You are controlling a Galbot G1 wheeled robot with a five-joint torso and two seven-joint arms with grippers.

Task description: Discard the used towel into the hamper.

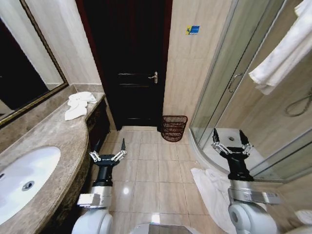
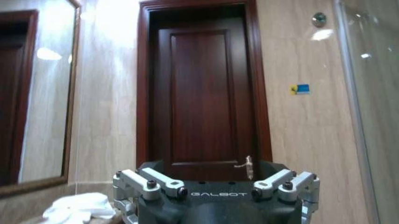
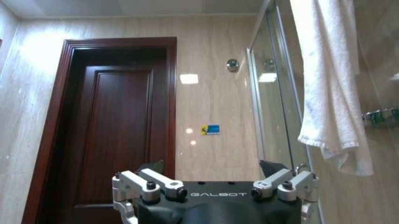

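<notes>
A crumpled white towel [image 1: 78,105] lies on the marble counter [image 1: 58,141] at the far left end, also seen in the left wrist view as the towel [image 2: 78,207]. The hamper [image 1: 174,127], a dark reddish wire basket, stands on the floor against the wall right of the door. My left gripper [image 1: 108,151] hovers open and empty beside the counter's edge, well short of the towel. My right gripper [image 1: 229,139] is raised open and empty in front of the shower, right of the hamper. Both wrist views show their own gripper [image 2: 209,168] [image 3: 212,170] pointing at the door wall.
A dark wooden door [image 1: 129,63] stands shut ahead. A glass shower enclosure [image 1: 229,83] is on the right with a white towel [image 1: 287,51] hanging over it. A white mat [image 1: 210,187] lies on the tiled floor. A sink [image 1: 24,178] sits in the counter.
</notes>
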